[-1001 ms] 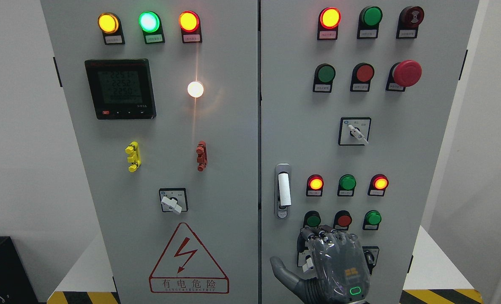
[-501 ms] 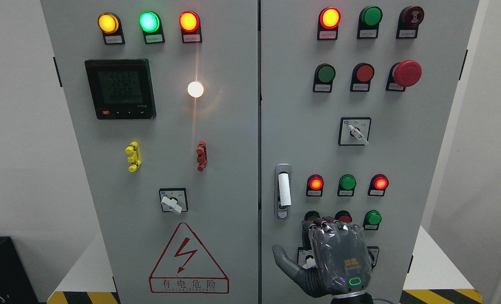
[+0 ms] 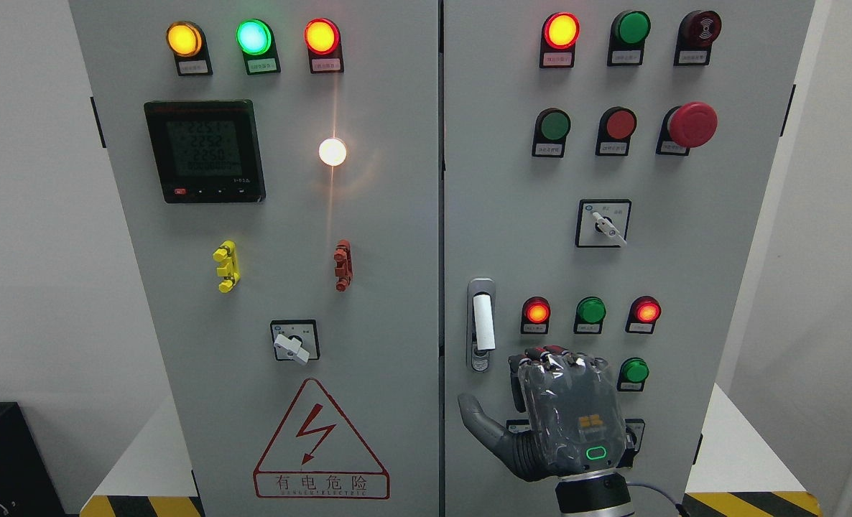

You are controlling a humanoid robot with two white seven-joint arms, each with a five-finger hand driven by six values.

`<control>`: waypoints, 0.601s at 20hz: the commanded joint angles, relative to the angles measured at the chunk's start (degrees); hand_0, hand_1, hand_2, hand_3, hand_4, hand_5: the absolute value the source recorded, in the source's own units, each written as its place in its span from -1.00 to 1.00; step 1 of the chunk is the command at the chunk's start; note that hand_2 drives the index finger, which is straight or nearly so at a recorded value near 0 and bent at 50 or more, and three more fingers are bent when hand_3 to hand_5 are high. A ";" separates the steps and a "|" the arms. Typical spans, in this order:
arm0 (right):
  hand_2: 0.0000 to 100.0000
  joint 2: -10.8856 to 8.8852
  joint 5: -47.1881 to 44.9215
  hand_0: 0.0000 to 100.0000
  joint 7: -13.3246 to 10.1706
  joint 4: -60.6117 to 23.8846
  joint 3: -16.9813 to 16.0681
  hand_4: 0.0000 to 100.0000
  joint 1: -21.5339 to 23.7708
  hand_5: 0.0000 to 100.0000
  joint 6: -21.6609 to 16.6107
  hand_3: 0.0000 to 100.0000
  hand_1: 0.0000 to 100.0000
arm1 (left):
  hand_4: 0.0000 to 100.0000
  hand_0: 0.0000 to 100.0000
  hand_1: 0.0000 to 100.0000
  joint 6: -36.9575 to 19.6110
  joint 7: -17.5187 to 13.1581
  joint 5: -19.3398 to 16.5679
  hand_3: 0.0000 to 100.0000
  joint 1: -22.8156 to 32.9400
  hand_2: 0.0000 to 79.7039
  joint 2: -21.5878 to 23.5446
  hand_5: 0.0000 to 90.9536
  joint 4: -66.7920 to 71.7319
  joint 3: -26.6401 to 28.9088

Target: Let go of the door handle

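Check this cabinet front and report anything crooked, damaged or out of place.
Nothing stands out. Both cabinet doors look shut and flush, and the door handle sits upright in its recess, untouched. The right hand is raised just below and right of it, holding nothing and hiding some of the lower buttons.

door handle unobstructed, buttons beside
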 commanded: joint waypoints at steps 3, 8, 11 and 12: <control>1.00 0.89 0.23 -0.70 0.91 1.13 0.55 0.93 -1.83 1.00 1.55 1.00 -0.26 | -1.00 -0.76 0.11 0.01 -0.02 -0.03 -1.00 -1.58 -1.00 0.00 -1.00 1.67 0.00; 0.99 0.89 0.76 -0.68 0.92 1.31 2.66 0.92 -3.06 1.00 1.55 1.00 -0.23 | -1.00 -0.76 0.11 0.01 -0.02 -0.03 -1.00 -1.49 -1.00 0.00 -1.00 1.67 0.00; 0.99 0.98 0.84 -0.67 0.74 2.79 3.01 0.92 -3.68 1.00 1.64 1.00 -0.24 | -1.00 -0.76 0.11 0.01 -0.02 0.06 -1.00 -1.58 -1.00 0.00 -1.00 1.67 0.00; 0.99 0.98 0.84 -0.67 0.65 3.24 3.01 0.93 -3.94 1.00 1.72 1.00 -0.23 | -1.00 -0.76 0.11 0.01 -0.02 0.06 -1.00 -1.58 -1.00 0.00 -1.00 1.67 0.00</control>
